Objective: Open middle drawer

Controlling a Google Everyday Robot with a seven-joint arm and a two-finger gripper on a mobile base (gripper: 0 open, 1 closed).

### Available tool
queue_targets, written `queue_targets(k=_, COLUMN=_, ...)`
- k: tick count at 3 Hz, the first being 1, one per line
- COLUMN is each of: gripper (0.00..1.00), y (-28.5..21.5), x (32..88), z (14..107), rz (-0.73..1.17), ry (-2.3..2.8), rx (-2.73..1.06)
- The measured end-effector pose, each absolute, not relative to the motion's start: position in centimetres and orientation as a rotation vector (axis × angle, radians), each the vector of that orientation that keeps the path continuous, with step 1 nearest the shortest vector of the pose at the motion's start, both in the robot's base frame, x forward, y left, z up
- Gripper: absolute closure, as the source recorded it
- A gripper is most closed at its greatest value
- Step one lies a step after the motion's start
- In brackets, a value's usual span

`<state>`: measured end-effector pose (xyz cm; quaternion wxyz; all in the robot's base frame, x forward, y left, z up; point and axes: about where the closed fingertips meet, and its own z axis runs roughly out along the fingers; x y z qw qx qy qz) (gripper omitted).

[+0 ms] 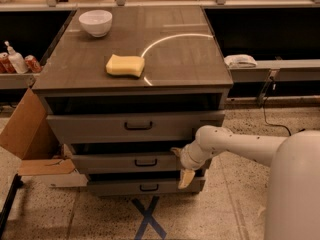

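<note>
Grey-brown wood, likely stiff and fairly heavy on its runners: middle drawer (115,164), low centre of frame, below the tabletop (190,59). Best hooked by the small black bar handle (145,162) and drawn straight out. Gripper (181,167) just right of that handle, at the front's right end. Fingers (186,178) spread, one above the front, one below.

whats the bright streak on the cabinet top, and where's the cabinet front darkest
Camera view: the streak is glare on the cabinet top; the front is darkest in the gaps above the top drawer and the middle drawer; the gripper, at the latter's right end, is lit.
</note>
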<state>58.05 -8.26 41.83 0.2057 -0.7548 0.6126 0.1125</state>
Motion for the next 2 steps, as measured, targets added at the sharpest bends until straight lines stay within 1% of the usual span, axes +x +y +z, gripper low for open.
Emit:
queue_targets(k=1, gripper=0.35, y=-8.19, x=57.60, z=40.88, rz=0.342, ry=1.712, rx=-2.114)
queue_targets(k=2, gripper=0.58, y=-8.47, x=56.65, z=41.05, rz=0.339, ry=1.712, rx=-2.121)
